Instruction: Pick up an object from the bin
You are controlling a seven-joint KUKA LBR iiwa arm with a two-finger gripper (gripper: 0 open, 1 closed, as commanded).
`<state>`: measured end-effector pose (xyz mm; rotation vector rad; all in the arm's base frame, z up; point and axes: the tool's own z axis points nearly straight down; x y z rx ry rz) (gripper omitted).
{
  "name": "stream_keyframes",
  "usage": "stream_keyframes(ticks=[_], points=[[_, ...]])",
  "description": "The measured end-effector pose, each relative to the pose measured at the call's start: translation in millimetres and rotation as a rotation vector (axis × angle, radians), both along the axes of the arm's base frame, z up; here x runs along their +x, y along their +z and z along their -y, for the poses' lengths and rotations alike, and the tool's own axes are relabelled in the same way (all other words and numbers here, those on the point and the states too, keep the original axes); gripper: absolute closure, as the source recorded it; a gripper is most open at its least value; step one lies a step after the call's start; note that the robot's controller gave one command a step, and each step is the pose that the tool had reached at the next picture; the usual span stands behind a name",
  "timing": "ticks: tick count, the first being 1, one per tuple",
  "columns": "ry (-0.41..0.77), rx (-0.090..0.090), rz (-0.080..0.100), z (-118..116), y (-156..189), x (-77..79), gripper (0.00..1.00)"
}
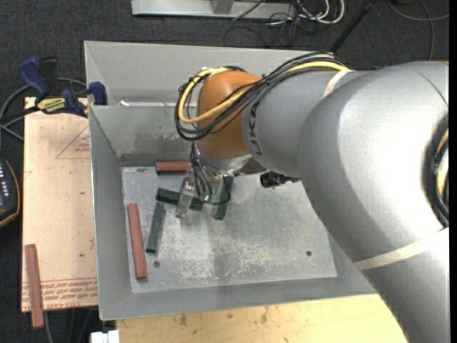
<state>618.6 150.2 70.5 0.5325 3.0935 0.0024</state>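
My gripper (191,203) is down low near the middle of the bin floor, under the orange wrist cover. It sits among dark green pieces. A short dark green bar (168,197) pokes out to its left. Another dark green bar (223,200) stands tilted just to its right. A longer dark green stick (154,229) lies below and to the left, pointing toward the front. The gripper body hides what lies directly beneath it.
A long reddish-brown bar (136,240) lies along the bin's left wall. A short reddish-brown block (172,166) rests at the back wall. The arm covers the bin's right side; bare floor shows at the front centre and right.
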Motion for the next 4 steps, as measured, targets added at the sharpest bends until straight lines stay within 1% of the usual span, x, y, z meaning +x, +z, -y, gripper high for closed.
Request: stream_keyframes(ticks=[1, 2, 3, 4], points=[[0.002, 0.0, 0.001, -0.1, 21.6, 1.1, 1.0], [0.004, 0.002, 0.006, -0.5, 86.9, 3.3, 1.0], [0.007, 0.0, 0.0, -0.9, 87.6, 3.7, 1.0], [0.01, 0.0, 0.001, -1.2, 103.4, 4.5, 1.0]])
